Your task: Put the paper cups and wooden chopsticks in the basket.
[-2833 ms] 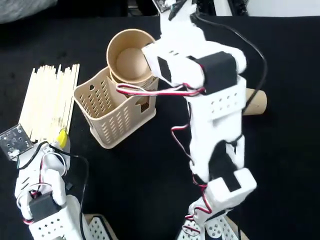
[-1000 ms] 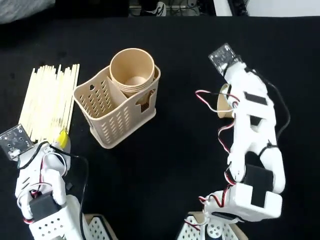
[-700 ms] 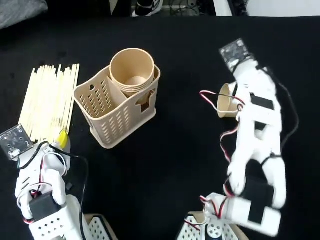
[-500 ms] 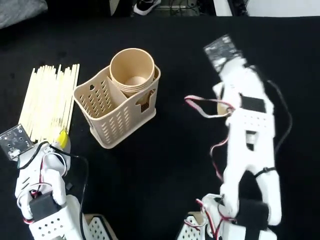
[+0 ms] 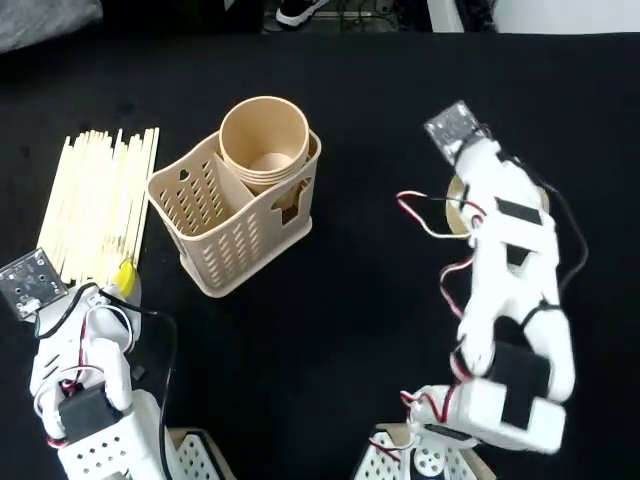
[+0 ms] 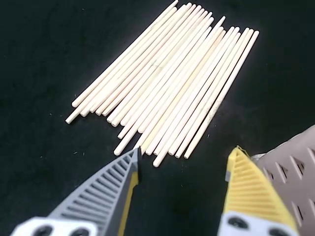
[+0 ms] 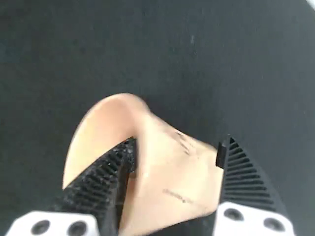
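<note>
Black tabletop, grey cloth at its far corner

paper cup: lying on its side on black table | right gripper: fingers spread apart, cup between them

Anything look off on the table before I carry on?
One paper cup lies tipped on its side right of the basket, between the jaws of the right claw; the other cups stand nested in the basket.
</note>
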You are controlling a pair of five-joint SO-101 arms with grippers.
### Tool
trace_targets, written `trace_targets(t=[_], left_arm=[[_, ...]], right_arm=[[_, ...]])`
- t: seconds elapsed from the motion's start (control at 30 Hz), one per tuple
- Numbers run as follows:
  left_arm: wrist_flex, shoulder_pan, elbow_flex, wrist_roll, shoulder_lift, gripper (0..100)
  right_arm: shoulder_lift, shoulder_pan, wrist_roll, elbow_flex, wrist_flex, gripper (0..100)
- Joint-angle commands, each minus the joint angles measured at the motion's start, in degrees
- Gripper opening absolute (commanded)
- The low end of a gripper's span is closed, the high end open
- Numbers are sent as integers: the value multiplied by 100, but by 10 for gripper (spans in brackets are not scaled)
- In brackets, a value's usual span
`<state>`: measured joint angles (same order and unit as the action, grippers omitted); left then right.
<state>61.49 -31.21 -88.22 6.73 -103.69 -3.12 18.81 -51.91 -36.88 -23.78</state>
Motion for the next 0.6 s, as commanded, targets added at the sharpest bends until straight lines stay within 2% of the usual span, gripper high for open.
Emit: trace_targets(t=[0.0, 0.27, 0.4, 0.57], left_arm=[[-132, -4, 48, 62, -53, 284], [-132, -4, 48, 62, -53, 284], [-141, -4, 48, 62, -53, 284], [-141, -4, 48, 62, -53, 284]], right_arm=[[189, 264, -255, 418, 220, 245], [101, 229, -237, 620, 246, 8], [-382, 229, -26, 585, 202, 11], [-1182, 211, 1152, 813, -651, 11]])
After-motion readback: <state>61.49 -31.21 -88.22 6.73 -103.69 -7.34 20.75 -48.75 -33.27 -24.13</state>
